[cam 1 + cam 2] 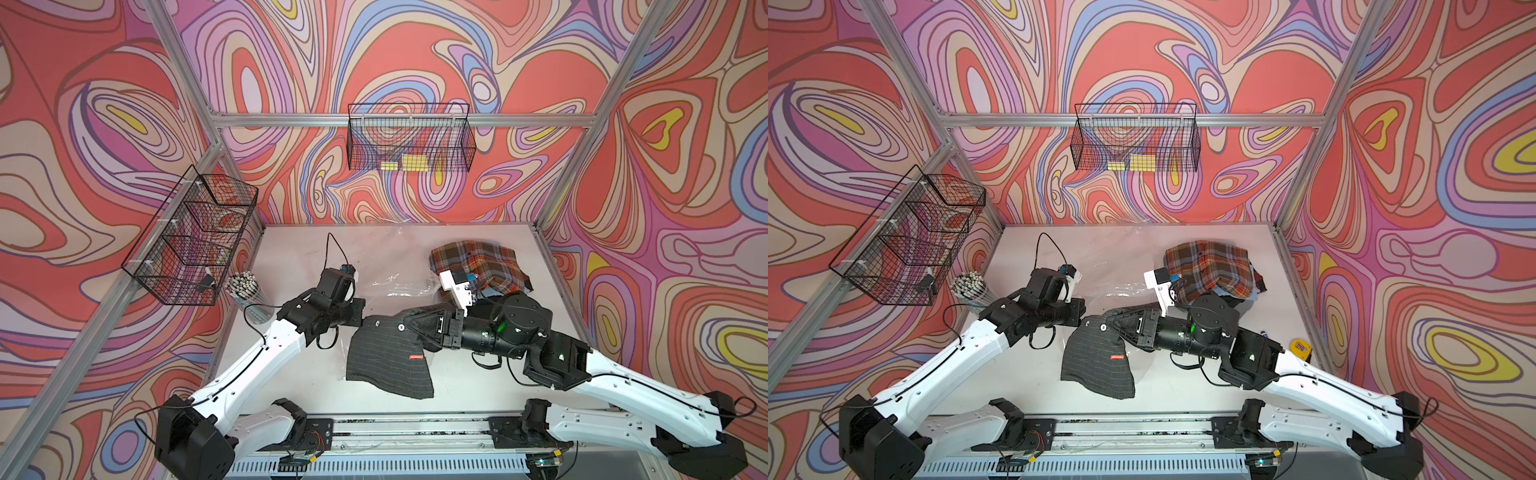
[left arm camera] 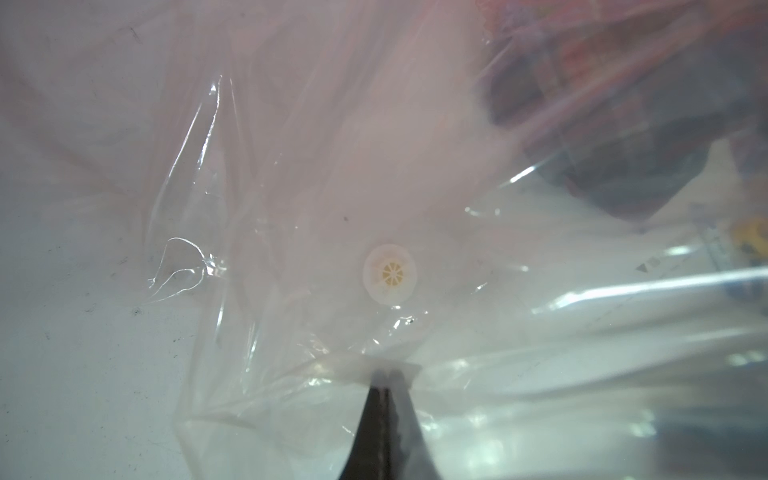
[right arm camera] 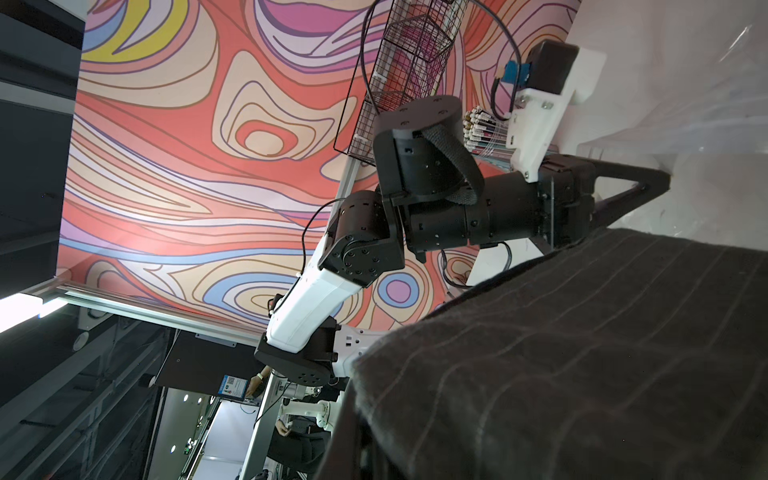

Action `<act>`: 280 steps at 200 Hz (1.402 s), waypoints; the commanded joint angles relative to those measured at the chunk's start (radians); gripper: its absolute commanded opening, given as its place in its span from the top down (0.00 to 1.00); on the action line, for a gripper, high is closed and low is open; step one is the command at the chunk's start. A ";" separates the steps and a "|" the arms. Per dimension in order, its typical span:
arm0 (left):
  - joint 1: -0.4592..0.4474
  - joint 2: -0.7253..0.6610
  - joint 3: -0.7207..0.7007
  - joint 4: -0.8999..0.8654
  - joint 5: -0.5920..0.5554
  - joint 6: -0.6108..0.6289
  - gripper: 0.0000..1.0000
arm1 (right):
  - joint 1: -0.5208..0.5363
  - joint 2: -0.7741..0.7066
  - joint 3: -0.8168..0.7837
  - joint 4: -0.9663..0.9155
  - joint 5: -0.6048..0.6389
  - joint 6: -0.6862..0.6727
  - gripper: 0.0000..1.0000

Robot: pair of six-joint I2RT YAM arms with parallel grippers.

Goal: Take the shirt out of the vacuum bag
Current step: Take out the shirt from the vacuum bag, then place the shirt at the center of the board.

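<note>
- Left gripper [image 2: 388, 376]: jaws pressed together on a bunched fold of the vacuum bag [image 2: 291, 199]. This is plain in the left wrist view.
- Bag: clear, crinkled plastic spread over the middle of the table [image 1: 307, 374], from the far edge toward the arms. Its round white valve [image 2: 389, 273] sits just beyond the pinched fold.
- Right gripper [image 1: 407, 323]: fingers closed, tips at the top edge of the shirt [image 1: 386, 361]. The cloth hangs from them, so it is gripping the shirt.
- Shirt: dark grey with thin pale stripes and a small red label [image 1: 417, 356] on its right edge. It hangs between the two arms over the near half of the table. The lower part hangs above the surface and the upper part is lifted at the fingertips.
- Clear film shows along the shirt's left edge in both top views. How much of the shirt is inside the bag, cannot tell.
- White dot [image 1: 401, 328] just beside the right fingertips: button or valve, cannot tell.
- Right wrist view: striped cloth fills the near corner, with the left arm [image 3: 332, 291] beyond it.
- Elsewhere: crumpled plaid cloth [image 1: 478, 266] at the far right of the table, a cup of sticks [image 1: 245, 286] at the left edge, and a yellow tape measure [image 1: 1300, 348] by the right edge.
- Wire baskets hang on the left wall [image 1: 195, 237] and the back wall [image 1: 409, 139].
</note>
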 commanded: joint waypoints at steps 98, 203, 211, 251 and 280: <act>0.012 0.002 0.022 -0.040 -0.007 -0.004 1.00 | 0.007 -0.104 0.418 -0.455 0.549 -0.318 1.00; 0.011 0.007 0.024 -0.042 -0.002 -0.003 1.00 | 0.007 -0.135 0.452 -0.587 0.899 -0.406 1.00; 0.012 0.004 0.024 -0.044 -0.001 -0.003 1.00 | 0.006 -0.155 0.415 -0.585 0.925 -0.400 1.00; 0.012 0.005 0.022 -0.044 0.006 -0.003 1.00 | 0.007 -0.220 0.294 -0.612 1.013 -0.362 1.00; 0.012 0.001 0.023 -0.044 0.007 -0.002 1.00 | 0.007 -0.257 0.181 -0.628 1.010 -0.287 1.00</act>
